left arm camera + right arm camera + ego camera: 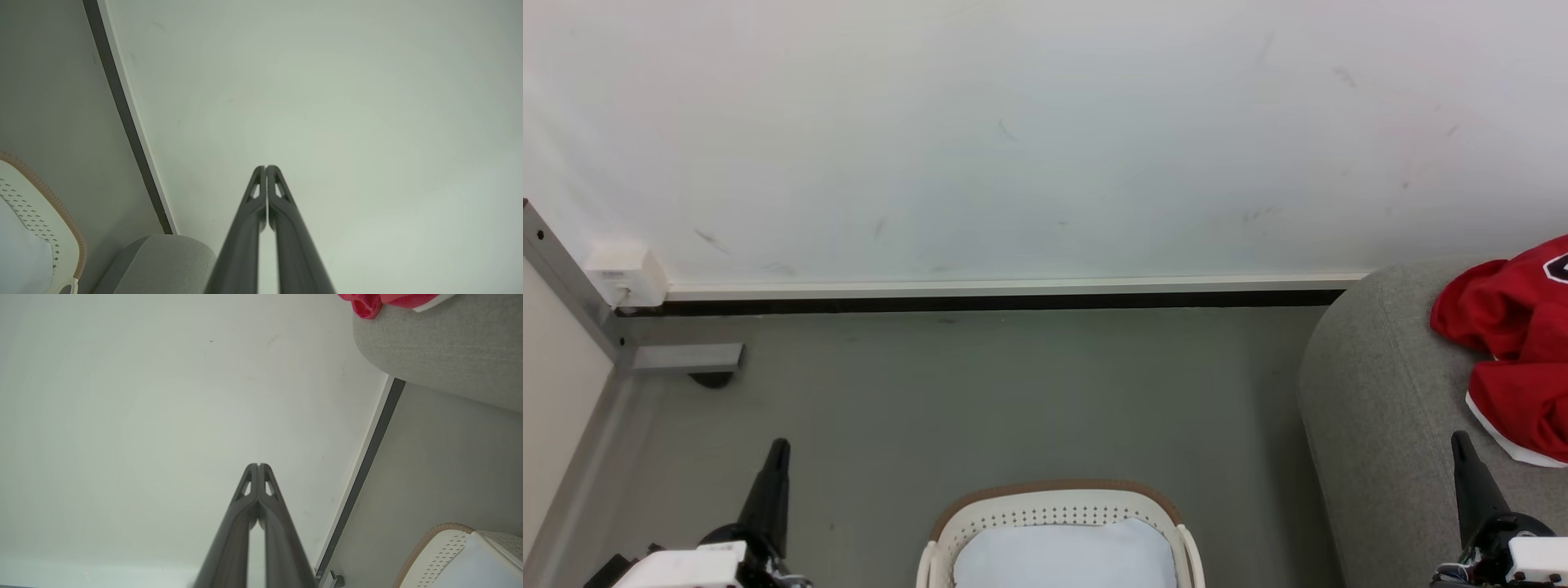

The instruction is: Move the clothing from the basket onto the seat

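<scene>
Red clothing [1515,343] with white hem trim lies bunched on the grey seat [1380,408] at the right; a red edge of the clothing [367,304] shows on the seat [441,347] in the right wrist view. The cream basket [1054,510] with a brown rim stands on the floor at the bottom centre, a pale blue-white cloth [1066,555] inside it. My left gripper [780,447] is shut and empty at the lower left, away from the basket. My right gripper [1459,441] is shut and empty over the seat's front, just below the clothing. Both wrist views show the fingertips touching: left gripper [266,167], right gripper [258,465].
A white wall [1045,131] with a dark baseboard strip [1013,302] runs behind. A metal post and foot [678,358] and a white wall box [625,276] sit at the left. Grey floor [980,400] lies between the basket and the wall.
</scene>
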Motion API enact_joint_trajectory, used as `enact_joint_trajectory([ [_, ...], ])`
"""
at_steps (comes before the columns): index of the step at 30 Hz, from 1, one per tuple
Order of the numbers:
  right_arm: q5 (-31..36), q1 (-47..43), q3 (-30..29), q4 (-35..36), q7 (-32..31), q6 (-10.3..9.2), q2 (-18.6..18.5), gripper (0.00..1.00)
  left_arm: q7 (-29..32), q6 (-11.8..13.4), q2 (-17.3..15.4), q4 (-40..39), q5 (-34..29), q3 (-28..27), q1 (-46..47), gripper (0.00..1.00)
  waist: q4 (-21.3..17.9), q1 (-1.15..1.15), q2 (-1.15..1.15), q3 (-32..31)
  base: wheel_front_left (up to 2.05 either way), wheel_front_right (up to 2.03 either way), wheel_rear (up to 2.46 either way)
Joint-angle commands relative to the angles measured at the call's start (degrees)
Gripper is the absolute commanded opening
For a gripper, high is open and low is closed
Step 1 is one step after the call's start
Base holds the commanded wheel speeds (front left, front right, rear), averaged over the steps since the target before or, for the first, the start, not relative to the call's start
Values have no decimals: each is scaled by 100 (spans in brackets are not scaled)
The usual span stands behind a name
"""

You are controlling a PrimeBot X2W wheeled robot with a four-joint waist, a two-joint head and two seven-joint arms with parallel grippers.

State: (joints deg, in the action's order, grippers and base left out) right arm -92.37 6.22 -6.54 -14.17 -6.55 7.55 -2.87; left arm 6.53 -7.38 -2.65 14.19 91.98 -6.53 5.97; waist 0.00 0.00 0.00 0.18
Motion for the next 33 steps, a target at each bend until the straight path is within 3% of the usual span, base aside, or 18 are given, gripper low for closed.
enact_joint_trajectory([
  [1,-4,-6,-26,38,-22,-12,5,0,23,-25,-41,-24,77,-15,49,0,0,0,0,0,0,0,0],
  [33,-6,-6,-22,35,-19,-12,3,0,22,-25,-42,-25,78,-13,48,0,0,0,0,0,0,0,0],
])
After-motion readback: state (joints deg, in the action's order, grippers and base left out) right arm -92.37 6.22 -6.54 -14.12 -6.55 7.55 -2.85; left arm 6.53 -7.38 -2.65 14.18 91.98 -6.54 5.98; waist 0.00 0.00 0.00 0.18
